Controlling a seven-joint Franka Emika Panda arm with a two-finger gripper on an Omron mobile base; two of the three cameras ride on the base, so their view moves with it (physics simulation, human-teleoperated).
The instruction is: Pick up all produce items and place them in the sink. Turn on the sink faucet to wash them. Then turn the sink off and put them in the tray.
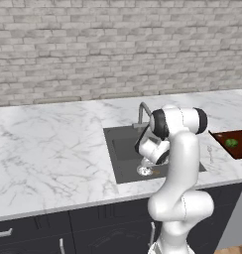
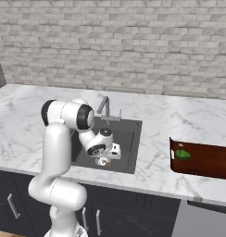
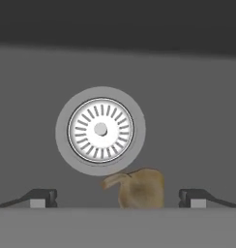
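Wide open, the claw [image 3: 118,198] shows its two small dark finger tips at the lower left and lower right of the hand view, and it grips nothing; between them, low in the middle of the frame, lies the tan-brown lumpy piece [image 3: 137,188], matte and of irregular shape, with a little stub pointing to the left; it rests on the smooth dark grey floor of the sink [image 3: 197,106], just below the round silver drain [image 3: 100,130], which has a ring of thin slots around a small centre knob; in the left base view the white glossy arm bends down over the rectangular basin in the centre of the frame, and the thin grey faucet [image 1: 142,112] with its bent neck stands at the far rim; the white marble counter [image 1: 48,144] has fine grey veins; at the right edge of that view the shiny green fruit [image 1: 232,143] lies in the flat reddish-brown tray [image 1: 238,135].
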